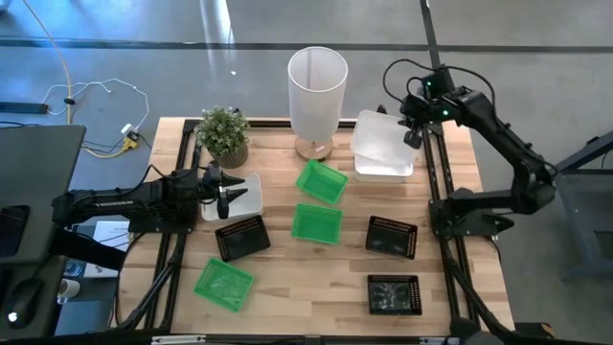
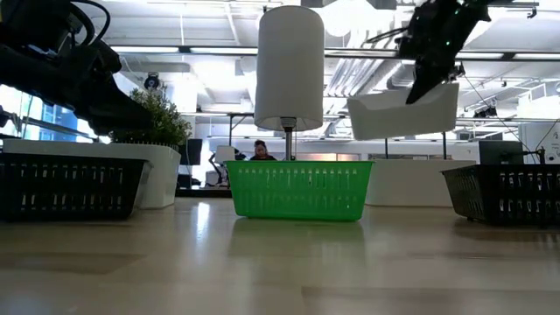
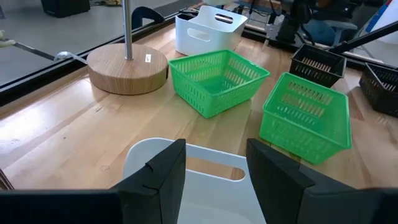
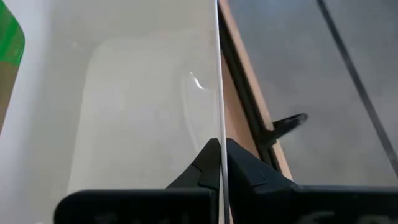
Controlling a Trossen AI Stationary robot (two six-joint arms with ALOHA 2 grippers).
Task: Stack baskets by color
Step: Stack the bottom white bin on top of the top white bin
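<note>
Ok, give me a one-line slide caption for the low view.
Right end effector holds a white basket aloft over another white basket, behind a green basket flanked by black baskets.

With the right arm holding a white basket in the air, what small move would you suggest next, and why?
Probably lower it. The right gripper pinches the raised white basket by its wall, roughly above the other white basket on the table, so easing it down should nest them.

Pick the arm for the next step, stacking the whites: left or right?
Right. Its tool is shut on a white basket held just above another white basket. The left tool is only open above the third white basket.
</note>
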